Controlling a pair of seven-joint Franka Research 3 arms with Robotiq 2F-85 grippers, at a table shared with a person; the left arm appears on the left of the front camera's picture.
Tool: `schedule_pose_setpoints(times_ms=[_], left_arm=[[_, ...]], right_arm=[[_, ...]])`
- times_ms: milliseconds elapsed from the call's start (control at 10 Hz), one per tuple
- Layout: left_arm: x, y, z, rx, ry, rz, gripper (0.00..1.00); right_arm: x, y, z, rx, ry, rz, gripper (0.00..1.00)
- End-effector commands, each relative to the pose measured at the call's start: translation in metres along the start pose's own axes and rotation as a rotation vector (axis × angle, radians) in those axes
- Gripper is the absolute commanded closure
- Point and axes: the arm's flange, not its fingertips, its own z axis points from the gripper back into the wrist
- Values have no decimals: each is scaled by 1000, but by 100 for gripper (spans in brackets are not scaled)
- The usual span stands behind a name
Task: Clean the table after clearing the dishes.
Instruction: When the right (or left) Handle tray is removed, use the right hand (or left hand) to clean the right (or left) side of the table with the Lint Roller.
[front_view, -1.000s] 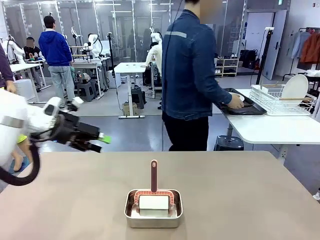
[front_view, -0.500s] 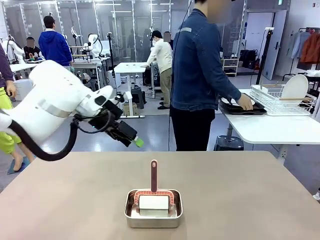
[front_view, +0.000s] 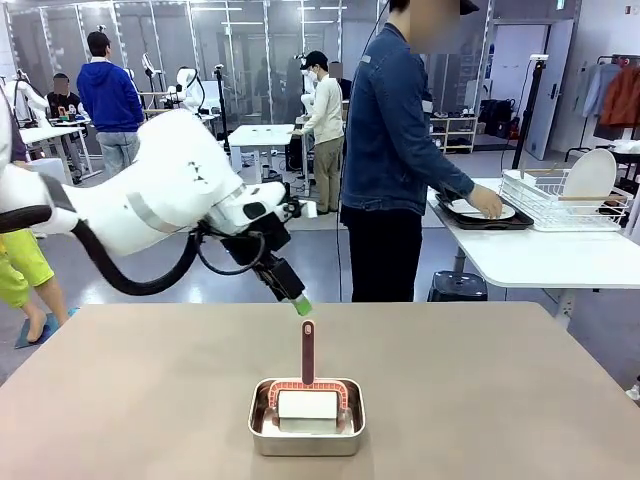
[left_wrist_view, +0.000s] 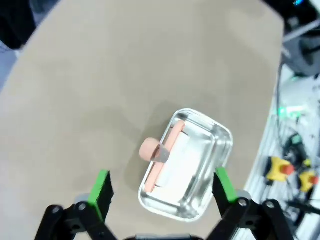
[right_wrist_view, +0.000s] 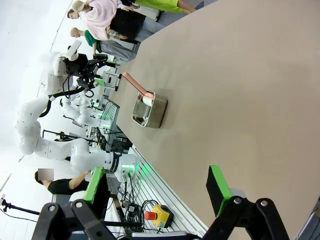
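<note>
Looking across a busy lab, I saw the beige bench, its long axis running left to right, carrying a steel pan near the middle, its roller handle standing upright. My left tool hung released just above it; my right tool was released too. The dishes sat on the white side table, a person's hand at them.

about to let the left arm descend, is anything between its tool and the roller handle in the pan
Nothing visible. The left tool, jaws open, hangs just above the pink roller handle, which stands upright from the steel pan on the table; only air lies between them.
</note>
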Motion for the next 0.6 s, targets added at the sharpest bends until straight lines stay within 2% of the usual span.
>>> schedule_pose_setpoints(times_ms=[0,200,500], left_arm=[[29,-1,0,0,93,-112,0],[46,-9,-16,3,174,-240,0],[63,-21,-22,-22,236,-299,0]], right_arm=[[-2,3,-2,-6,-19,9,0],[-2,3,-2,-6,-19,9,0],[-2,3,-2,-6,-19,9,0]])
